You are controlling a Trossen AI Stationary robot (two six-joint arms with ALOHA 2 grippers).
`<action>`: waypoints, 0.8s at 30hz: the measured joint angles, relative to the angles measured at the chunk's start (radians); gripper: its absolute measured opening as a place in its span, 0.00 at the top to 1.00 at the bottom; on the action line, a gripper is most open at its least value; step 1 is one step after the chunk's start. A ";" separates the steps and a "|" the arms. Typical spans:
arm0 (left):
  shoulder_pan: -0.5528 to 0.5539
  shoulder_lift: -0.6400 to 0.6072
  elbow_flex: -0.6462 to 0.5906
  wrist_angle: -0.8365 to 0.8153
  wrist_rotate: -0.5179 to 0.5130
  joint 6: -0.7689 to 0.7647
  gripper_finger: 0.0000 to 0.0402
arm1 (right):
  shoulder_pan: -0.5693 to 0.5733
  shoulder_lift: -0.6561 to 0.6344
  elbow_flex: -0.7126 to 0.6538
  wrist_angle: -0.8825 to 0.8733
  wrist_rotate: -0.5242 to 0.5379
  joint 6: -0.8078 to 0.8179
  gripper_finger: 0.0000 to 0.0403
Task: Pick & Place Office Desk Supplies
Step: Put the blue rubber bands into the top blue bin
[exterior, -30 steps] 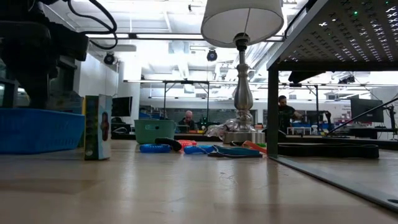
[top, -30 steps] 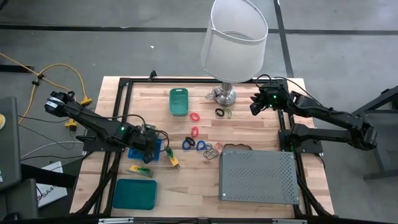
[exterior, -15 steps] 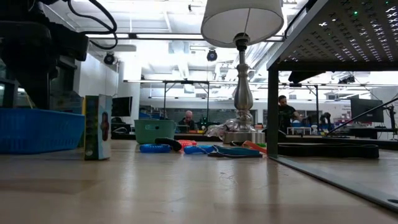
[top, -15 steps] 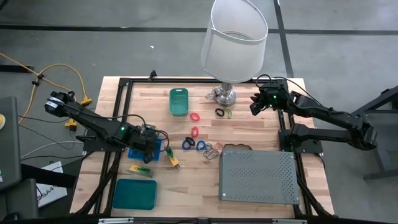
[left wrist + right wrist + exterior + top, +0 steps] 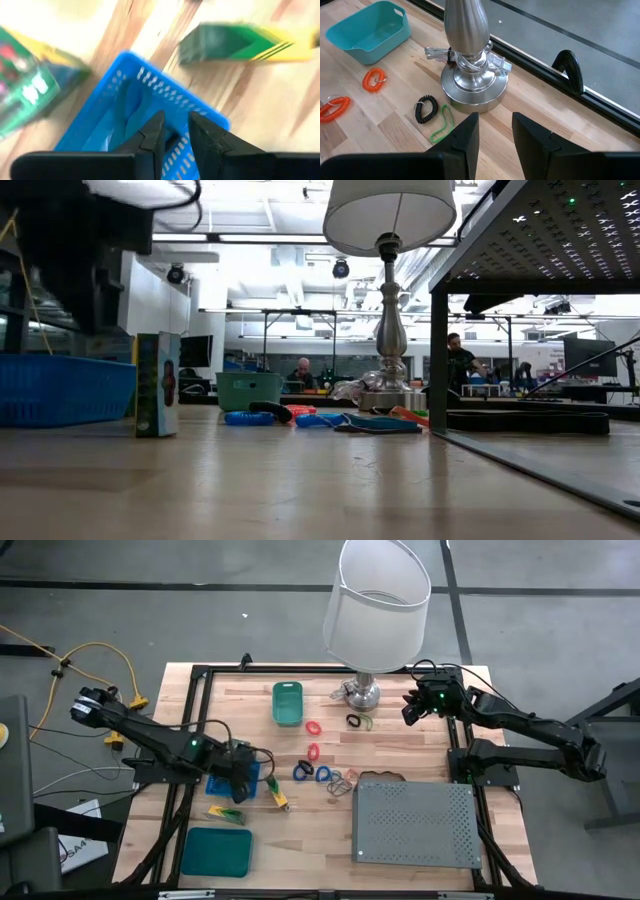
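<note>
We see a pale wood-grain tabletop (image 5: 300, 840) framed in black. At upper centre stands a white-shaded lamp (image 5: 377, 598) with a chrome base. Left of it sits a teal bin (image 5: 287, 702); a darker teal tray (image 5: 216, 851) lies lower left. Mid-left, a blue slotted basket (image 5: 150, 107) sits beside a green-and-yellow striped box (image 5: 240, 44). At centre lie red coils (image 5: 314, 728), blue loops (image 5: 304, 772) and a black coil (image 5: 426, 108) with a thin green band (image 5: 442, 125). Lower right is a grey perforated box (image 5: 416, 822).
</note>
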 joint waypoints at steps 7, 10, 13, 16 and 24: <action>0.070 -0.036 0.064 0.000 0.000 0.111 0.80 | 0.000 0.000 0.000 0.000 0.000 0.000 0.74; 0.087 -0.034 0.066 -0.001 0.000 0.127 0.80 | 0.000 0.000 0.000 0.000 0.000 0.000 0.74; 0.094 -0.022 0.066 0.008 0.001 0.129 0.80 | 0.000 0.000 0.000 0.000 0.000 0.000 0.74; 0.094 -0.011 0.066 0.065 0.000 0.146 0.80 | 0.000 0.000 0.000 0.000 0.000 0.000 0.74; 0.150 0.075 0.069 0.260 0.020 0.301 0.80 | 0.000 0.000 0.000 0.000 0.000 0.000 0.74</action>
